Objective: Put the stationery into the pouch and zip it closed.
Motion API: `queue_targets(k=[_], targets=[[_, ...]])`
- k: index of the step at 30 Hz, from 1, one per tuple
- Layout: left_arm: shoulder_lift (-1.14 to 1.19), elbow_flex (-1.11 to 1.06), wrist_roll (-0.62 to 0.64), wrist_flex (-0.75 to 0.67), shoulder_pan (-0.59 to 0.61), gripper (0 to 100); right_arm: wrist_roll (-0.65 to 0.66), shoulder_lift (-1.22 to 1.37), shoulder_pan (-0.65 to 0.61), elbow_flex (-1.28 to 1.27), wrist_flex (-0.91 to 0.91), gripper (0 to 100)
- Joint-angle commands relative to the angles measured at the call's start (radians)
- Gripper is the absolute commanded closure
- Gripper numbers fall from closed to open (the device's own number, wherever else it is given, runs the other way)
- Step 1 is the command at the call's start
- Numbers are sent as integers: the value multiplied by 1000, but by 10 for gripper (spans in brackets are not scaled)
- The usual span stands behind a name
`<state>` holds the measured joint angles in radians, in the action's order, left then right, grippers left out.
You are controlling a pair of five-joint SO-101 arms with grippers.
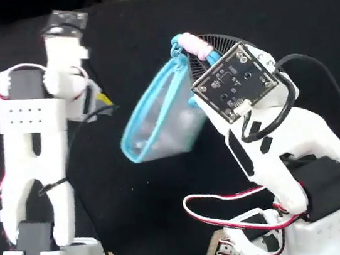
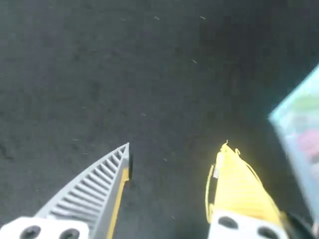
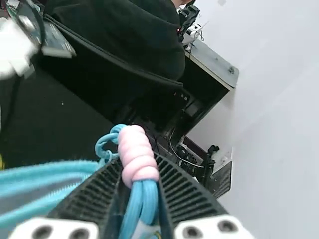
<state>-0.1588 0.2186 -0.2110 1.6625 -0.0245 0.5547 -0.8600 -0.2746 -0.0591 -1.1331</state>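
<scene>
A see-through pouch [image 1: 159,119] with blue trim hangs in the air over the middle of the black table, tilted, with pale stationery showing inside it. My right gripper [image 1: 201,56] is shut on its blue strap, just below the pink tag [image 1: 195,44]; in the right wrist view the black fingers [image 3: 94,199] clamp the blue strap [image 3: 142,206] under the pink tag [image 3: 137,157]. My left gripper [image 2: 169,179] is open over bare table, with nothing between its grey and yellow fingers. A corner of the pouch [image 2: 301,129] lies off to one side of it. In the high view the left gripper [image 1: 100,102] sits left of the pouch.
The black table [image 1: 167,197] runs under both arms. Both arm bases and their red and white cables [image 1: 224,199] stand at the near edge. Room clutter and a white wall [image 3: 279,99] lie beyond the table in the right wrist view.
</scene>
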Motion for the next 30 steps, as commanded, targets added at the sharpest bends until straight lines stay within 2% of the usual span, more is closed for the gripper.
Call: queue_targets(k=[1,5,10,16,23,30], targets=[[-20,12,6,41,-147,726,-9,-38,-12,-38,98,988],[-20,39,43,57,-285,726,-26,-39,-12,-76,135,988],[-20,36,87,58,-371,726,-229,-39,-11,-76,133,988],[-46,27,126,60,-374,726,-334,-41,-14,-71,87,987],[-229,-76,117,81,-397,724,-388,-134,-14,-131,-61,988],[-381,-223,-51,81,-295,723,-381,-344,-14,-331,-94,988]])
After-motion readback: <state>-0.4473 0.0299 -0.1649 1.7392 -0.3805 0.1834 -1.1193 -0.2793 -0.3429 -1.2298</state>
